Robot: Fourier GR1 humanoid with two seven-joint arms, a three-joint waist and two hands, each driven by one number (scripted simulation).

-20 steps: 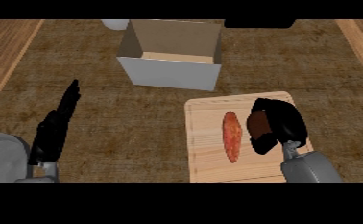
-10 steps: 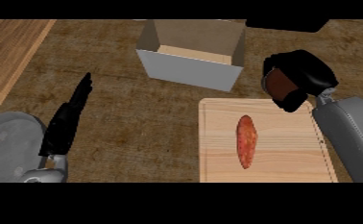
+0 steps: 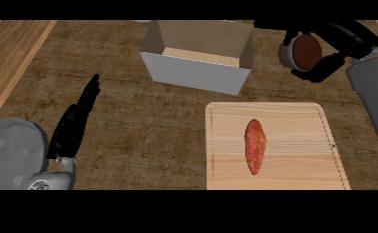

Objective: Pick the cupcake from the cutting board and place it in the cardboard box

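The right black hand (image 3: 325, 52) curls round the brown cupcake (image 3: 304, 51), beside the open cardboard box's (image 3: 198, 72) right wall; letting go here risks missing the box.

- Light is even and moderate across the brown counter (image 3: 148, 127), neither bright nor dim, with no single visible lamp.
- The cardboard box (image 3: 198, 57) has a pale, lit outer front wall, while its inner left wall is darker and shaded.
- The cutting board (image 3: 295, 127) is the brightest surface, evenly lit, with no glare.
- Shadows are very faint; the long orange-red food item (image 3: 254, 146) casts almost none on the board.
- The black left hand (image 3: 74, 124) and right hand (image 3: 328, 52) show little surface detail and only dull highlights.
- Edges look soft throughout; no bending near the frame's sides.
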